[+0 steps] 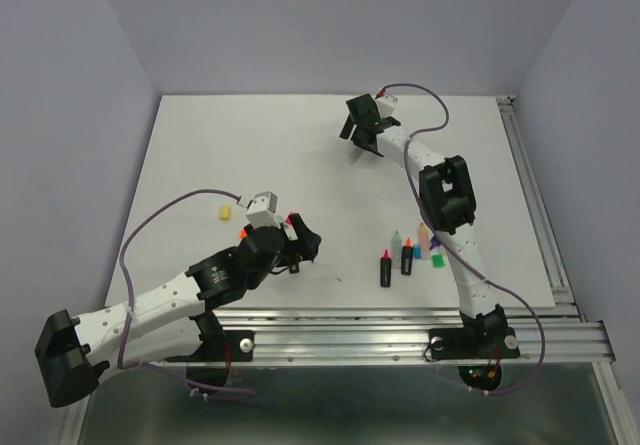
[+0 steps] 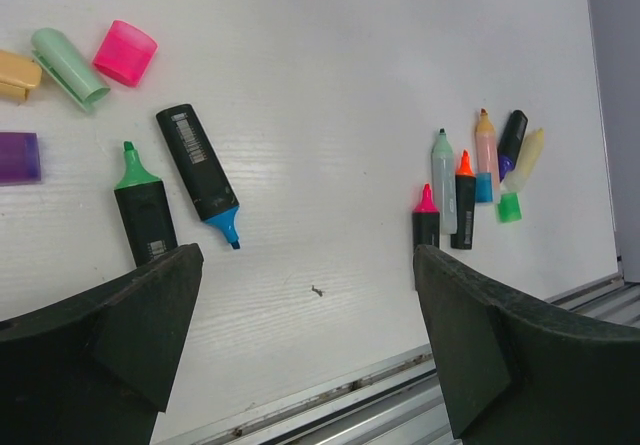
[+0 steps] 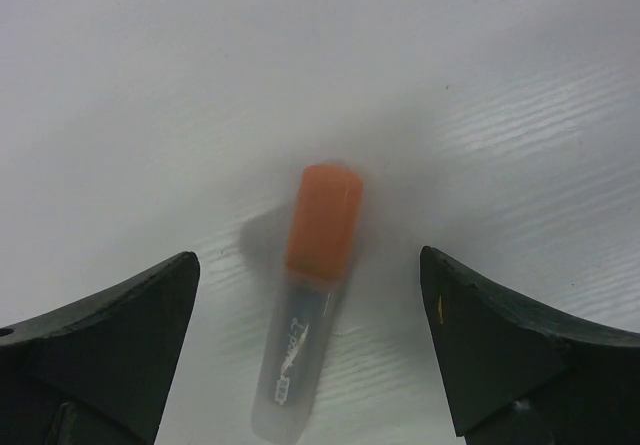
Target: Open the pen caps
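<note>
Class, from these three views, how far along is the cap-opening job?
Done: several pens lie uncapped, such as the green-tipped pen and blue-tipped pen, with loose caps like the pink cap nearby. In hand: the right gripper hangs open astride a capped pen, its orange cap on. Left: pulling that cap; the left gripper is open and empty.
</note>
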`<state>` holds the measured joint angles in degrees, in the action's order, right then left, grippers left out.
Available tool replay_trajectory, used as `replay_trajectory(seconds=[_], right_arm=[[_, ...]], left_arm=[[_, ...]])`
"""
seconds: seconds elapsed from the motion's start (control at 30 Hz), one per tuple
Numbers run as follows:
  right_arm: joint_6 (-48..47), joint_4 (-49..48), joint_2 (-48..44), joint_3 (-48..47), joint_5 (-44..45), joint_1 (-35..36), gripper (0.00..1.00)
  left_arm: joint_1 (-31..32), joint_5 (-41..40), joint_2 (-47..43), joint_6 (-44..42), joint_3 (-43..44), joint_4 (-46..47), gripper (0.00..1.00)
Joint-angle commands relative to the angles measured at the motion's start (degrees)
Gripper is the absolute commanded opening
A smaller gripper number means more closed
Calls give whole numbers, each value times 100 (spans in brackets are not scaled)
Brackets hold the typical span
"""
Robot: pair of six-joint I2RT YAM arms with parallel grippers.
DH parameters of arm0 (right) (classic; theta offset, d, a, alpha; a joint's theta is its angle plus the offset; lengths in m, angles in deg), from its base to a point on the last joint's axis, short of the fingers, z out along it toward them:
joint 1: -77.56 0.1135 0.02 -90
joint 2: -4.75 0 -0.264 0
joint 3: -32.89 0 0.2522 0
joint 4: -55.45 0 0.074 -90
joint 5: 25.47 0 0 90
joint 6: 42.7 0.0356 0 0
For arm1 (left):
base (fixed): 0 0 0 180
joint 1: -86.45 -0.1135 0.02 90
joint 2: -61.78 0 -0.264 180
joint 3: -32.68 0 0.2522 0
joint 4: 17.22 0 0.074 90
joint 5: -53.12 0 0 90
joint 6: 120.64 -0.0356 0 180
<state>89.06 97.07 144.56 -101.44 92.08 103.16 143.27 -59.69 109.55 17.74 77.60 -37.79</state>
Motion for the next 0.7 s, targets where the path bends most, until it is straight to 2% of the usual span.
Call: replay_trajectory(seconds=[0.0,0.2,0.4,0.67], right_arm=[[-115,10,213,-599,-48,-161,96],[-387,-456,556,-747,-189,-223,89],[-651,-456,908,-1109,-241,-223,72],[-669,-246,838,-688,-241,-205,71]], left_arm=[[-39,-93,-224,-4,-188,346,99],[-39,92,-128,22,-277,584,99],[-48,145,22,49,-250,602,99],[-48,145,-40,49,-286,619,99]])
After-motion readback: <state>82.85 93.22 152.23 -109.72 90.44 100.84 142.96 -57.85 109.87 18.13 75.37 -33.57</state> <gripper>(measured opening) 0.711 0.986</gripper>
